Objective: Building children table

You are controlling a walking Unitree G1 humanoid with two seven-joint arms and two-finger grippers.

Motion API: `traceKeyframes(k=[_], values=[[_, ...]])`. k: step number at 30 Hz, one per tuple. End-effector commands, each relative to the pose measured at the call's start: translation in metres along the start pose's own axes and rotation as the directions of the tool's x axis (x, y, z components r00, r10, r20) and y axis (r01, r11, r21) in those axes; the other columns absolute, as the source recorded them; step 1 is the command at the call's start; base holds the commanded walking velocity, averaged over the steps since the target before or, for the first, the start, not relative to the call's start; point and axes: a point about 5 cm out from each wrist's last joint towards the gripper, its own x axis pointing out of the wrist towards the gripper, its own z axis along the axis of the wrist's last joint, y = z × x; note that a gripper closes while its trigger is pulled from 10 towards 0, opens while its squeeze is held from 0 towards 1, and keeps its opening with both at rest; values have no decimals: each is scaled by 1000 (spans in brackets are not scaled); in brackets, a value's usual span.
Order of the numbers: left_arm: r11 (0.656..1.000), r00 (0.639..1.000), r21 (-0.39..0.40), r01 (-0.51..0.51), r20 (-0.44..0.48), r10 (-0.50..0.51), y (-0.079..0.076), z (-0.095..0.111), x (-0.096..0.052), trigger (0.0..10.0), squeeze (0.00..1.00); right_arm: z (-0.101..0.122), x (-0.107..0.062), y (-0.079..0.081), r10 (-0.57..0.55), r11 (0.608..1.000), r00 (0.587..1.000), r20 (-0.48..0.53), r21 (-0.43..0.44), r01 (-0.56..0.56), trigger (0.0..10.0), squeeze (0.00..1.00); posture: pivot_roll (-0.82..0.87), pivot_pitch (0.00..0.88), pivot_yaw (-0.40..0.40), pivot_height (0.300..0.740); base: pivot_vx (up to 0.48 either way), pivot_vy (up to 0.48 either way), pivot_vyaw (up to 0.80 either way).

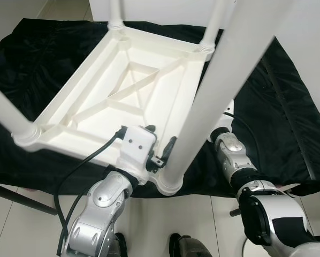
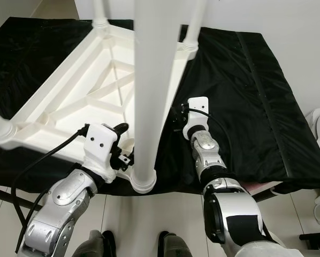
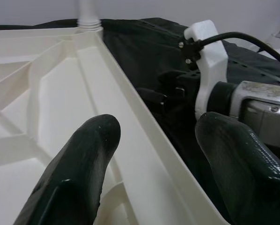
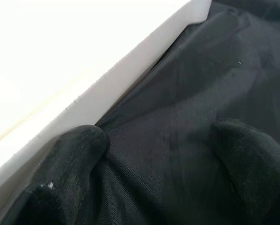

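left eye view: white table top (image 1: 122, 91) lying upside down on a black cloth (image 1: 267, 107), ribbed underside facing up. 4 legs standing up from its corners: 2 at the far corners, 1 at the near left corner (image 1: 5, 115), 1 thick in the foreground at the near right corner (image 1: 203, 107). left gripper (image 1: 165, 152) at the table top's near edge, just beside the base of the near right leg, fingers parted. right arm reaching in along the table top's right side.

right eye view: same table top, same 4 legs up. right gripper (image 2: 176, 119) low against the table top's right rim, in clear view to the right of the near right leg.

left wrist view: 2 black fingers (image 3: 79, 173) spread apart, straddling the table top's rim, 1 inside the tray-like underside, 1 outside over the cloth; nothing clamped between them. right arm's wrist just beyond the rim.

right wrist view: fingers (image 4: 70, 154) apart, 1 touching or nearly touching the foot of the table top's white wall, the other out on the cloth; gripping nothing.

judged from this: all 4 legs apparently fitted, assembly near its end. probably left: checking seating, then turning the table onto its legs.
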Motion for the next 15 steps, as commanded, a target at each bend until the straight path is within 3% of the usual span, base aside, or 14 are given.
traceKeyframes(k=[1, 5, 10, 12, 15], values=[[985, 985, -11, 173, 6, -173, -13, 1, 1, 10000, 0, 5, 3, 15, 74, 997, 996, 43, 2, -74, 10000, 0, -56, 168, 10, 740, 0, 0, 0], [994, 996, 67, 89, -9, -88, 6, -1, 6, 10000, 0, 0, -9, 1, 20, 1000, 996, 90, 21, -22, 10000, 0, -58, 152, 13, 740, 0, 0, 0], [995, 998, 78, 63, -15, -62, 10, -2, 7, 10000, 0, -2, -13, -8, -26, 1000, 994, 102, 14, 25, 10000, 0, -56, 148, 14, 740, 0, 0, 0], [991, 998, 123, 60, -41, -55, 12, -7, 3, 10000, 0, -5, -23, -28, -170, 985, 980, 108, 37, 167, 10000, 0, -54, 154, 6, 740, 0, 0, 0], [985, 996, 154, 77, -61, -68, 14, -12, -6, 10000, 0, -5, -35, -37, -203, 979, 967, 152, 65, 195, 10000, 0, -61, 154, 2, 740, 0, 0, 0]])
